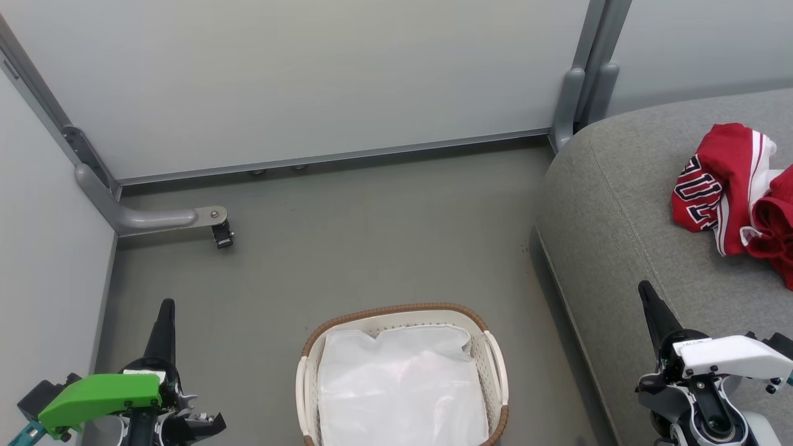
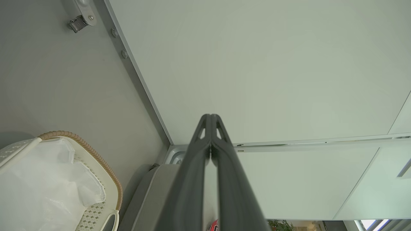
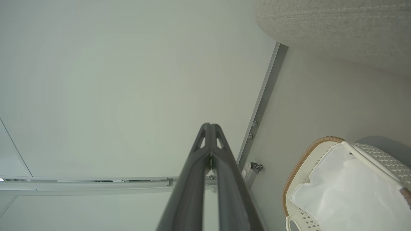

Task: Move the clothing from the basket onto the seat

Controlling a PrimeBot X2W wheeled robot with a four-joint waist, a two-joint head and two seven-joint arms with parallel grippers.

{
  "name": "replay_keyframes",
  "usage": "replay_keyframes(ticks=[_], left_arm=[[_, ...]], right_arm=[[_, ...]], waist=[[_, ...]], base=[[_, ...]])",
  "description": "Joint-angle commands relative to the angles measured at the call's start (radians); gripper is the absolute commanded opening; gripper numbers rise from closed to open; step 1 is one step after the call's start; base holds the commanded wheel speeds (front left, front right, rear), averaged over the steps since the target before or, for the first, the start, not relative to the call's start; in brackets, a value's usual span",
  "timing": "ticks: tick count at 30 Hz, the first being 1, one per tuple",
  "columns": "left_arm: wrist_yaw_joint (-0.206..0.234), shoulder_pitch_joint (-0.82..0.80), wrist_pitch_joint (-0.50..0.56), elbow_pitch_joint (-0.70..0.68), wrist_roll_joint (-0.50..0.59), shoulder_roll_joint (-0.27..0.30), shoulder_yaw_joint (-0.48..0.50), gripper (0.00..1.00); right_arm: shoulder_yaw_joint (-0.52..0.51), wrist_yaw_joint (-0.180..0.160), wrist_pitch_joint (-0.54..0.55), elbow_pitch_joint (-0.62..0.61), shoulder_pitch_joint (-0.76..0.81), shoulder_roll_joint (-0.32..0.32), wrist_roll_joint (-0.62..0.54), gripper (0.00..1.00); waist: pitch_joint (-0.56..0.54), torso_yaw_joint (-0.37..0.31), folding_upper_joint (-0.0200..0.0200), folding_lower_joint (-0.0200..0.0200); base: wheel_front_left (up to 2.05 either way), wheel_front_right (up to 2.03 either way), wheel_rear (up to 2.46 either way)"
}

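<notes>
The red clothing [image 1: 737, 189] with white stripes and dark lettering lies bunched on the grey seat [image 1: 626, 204] at the right. On the floor at bottom centre stands the white basket [image 1: 495, 371] with a brown woven rim, holding a plain white sheet [image 1: 403, 390]. My left gripper [image 1: 166, 305] is shut and empty at lower left, well left of the basket. My right gripper [image 1: 644, 286] is shut and empty over the seat's front part, below the clothing. The left wrist view has the shut left gripper [image 2: 210, 116] and the basket [image 2: 106, 179]; the right wrist view has the shut right gripper [image 3: 209, 125] and the basket [image 3: 305, 157].
Pale partition walls [image 1: 297, 80] close the space behind and at the left. A grey metal foot with a small caster [image 1: 222, 235] juts out onto the grey floor [image 1: 372, 248] at the left. A grey post [image 1: 573, 99] stands at the seat's far corner.
</notes>
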Motion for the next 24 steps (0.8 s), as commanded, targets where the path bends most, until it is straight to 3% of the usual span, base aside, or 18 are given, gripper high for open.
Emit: replay_keyframes(ticks=[1,24], left_arm=[[-0.005,-0.021,0.006,-0.008,-0.02,0.006,0.004,0.0],[-0.006,-0.027,0.039,-0.018,-0.135,0.006,0.006,0.0]], right_arm=[[-0.006,-0.001,0.007,-0.009,0.008,-0.006,0.021,0.0],[-0.021,-0.001,0.038,-0.02,0.017,-0.007,0.142,0.0]], waist=[[-0.001,0.001,0.0,0.0],[-0.008,0.008,0.0,0.0]], base=[[0.0,0.0,0.0],[0.0,0.0,0.0]])
